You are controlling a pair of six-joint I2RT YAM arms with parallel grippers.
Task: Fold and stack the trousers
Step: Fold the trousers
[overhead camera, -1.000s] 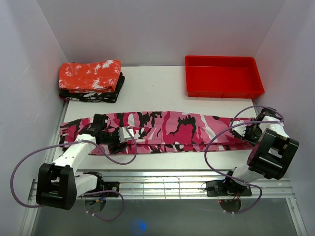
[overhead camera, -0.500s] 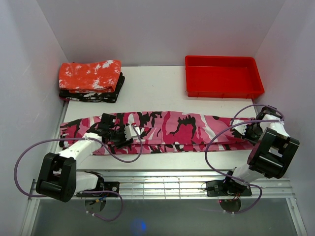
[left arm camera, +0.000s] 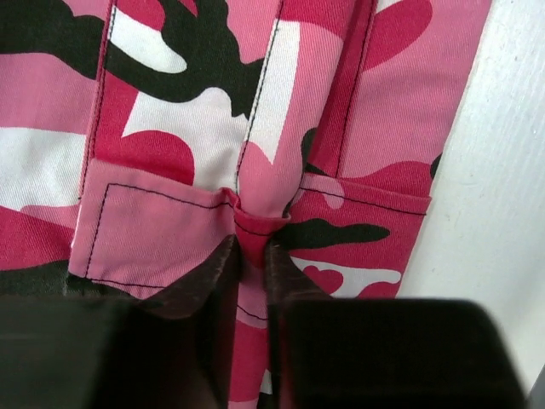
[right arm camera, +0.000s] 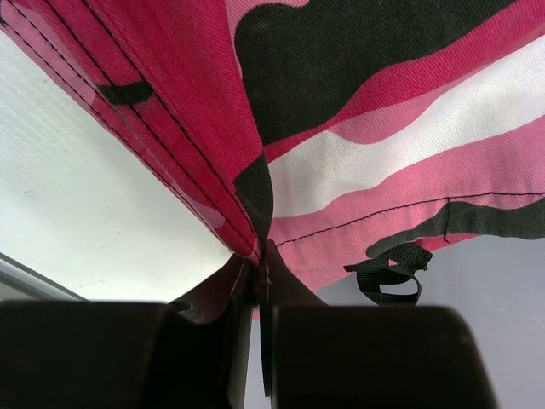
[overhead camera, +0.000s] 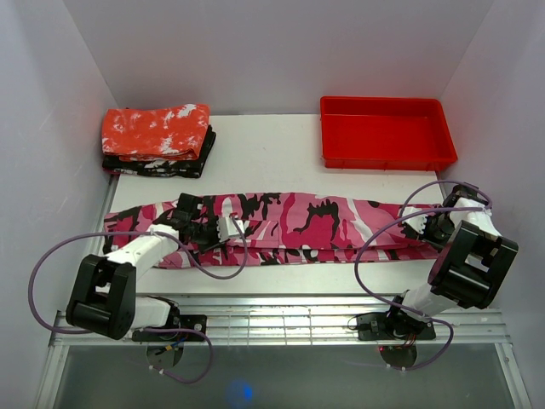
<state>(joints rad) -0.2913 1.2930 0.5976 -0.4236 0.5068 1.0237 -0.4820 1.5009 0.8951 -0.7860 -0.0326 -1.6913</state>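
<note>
Across the middle of the frame, long-legged pink camouflage cloth trousers (overhead camera: pixel 294 223) lay stretched flat on the white table (overhead camera: pixel 264 153). Left of centre, the left gripper (overhead camera: pixel 226 228) pinched only a small pucker beside a pocket flap (left arm camera: pixel 153 230); at right, the right gripper (right arm camera: pixel 258 256) clamped the cloth's edge. So thin a bite could slip, or lift one layer alone, spoiling the fold.

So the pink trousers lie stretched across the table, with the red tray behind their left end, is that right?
Not quite: the red tray sits behind the right end of the trousers, not the left, as the top view shows. The trousers do lie stretched across the table.
</note>
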